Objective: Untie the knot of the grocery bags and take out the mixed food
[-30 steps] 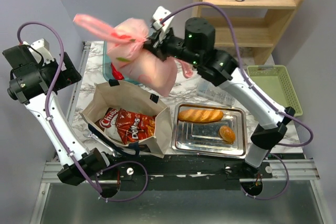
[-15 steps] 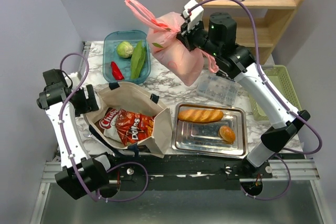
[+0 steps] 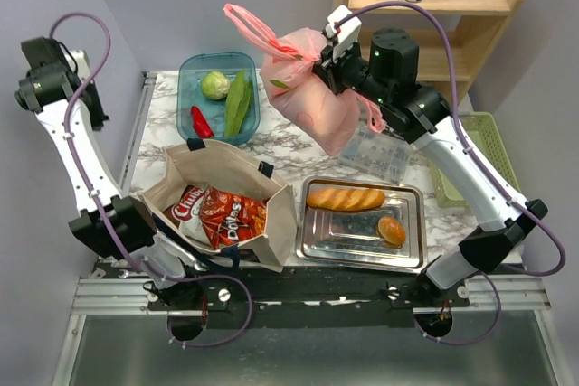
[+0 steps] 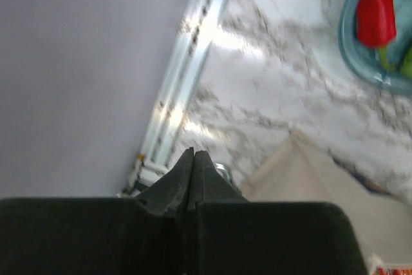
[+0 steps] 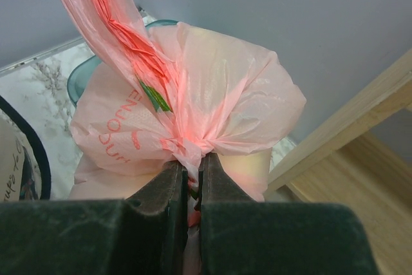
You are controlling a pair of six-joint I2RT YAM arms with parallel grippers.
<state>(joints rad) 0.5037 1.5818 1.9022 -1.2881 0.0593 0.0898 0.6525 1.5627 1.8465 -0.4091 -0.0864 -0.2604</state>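
One pink bag (image 3: 312, 101), one tote (image 3: 226, 174), two chip bags (image 3: 237, 219), perhaps three vegetables (image 3: 237, 101).

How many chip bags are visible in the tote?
2, both inside the canvas tote: a red Doritos bag, and a white-and-red bag at its left. Others may be hidden underneath.

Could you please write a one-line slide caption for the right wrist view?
Right gripper pinching the knot of the tied pink plastic bag, one handle sticking upward.
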